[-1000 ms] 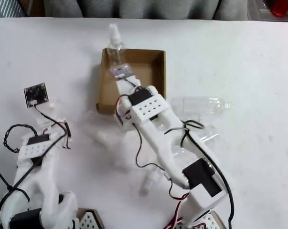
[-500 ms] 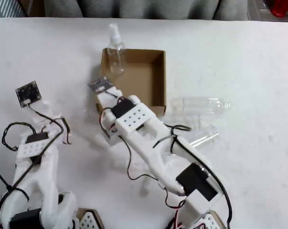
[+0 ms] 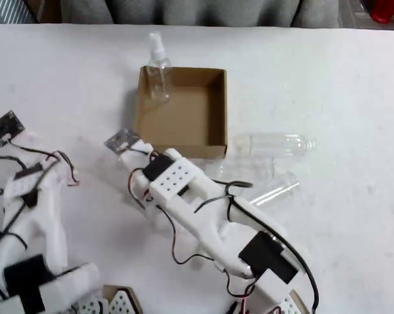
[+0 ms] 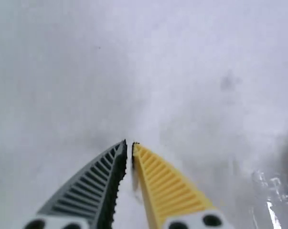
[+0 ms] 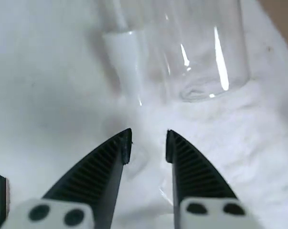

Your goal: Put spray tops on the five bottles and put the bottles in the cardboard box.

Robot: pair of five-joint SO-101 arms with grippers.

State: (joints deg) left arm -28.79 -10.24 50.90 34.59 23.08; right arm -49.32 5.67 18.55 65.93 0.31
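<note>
Beyond the far edge of the white table [image 3: 340,85], a red object [image 3: 387,10] sits at two o'clock and grey fabric [image 3: 203,12] at twelve.

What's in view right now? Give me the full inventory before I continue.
table: one, white, under everything
cardboard box: one, brown, open-topped, mid-table
capped bottle: one, clear with a white spray top, upright in the box's far left corner
uncapped bottles: at least two, clear, lying on the table right of the box
spray top: one, white, lying beside a clear bottle, ahead of the right end effector
red object: one, past the table's far right corner
left end effector: one, grey and yellow fingers, shut, over bare table
right end effector: one, black fingers, open, empty
</note>
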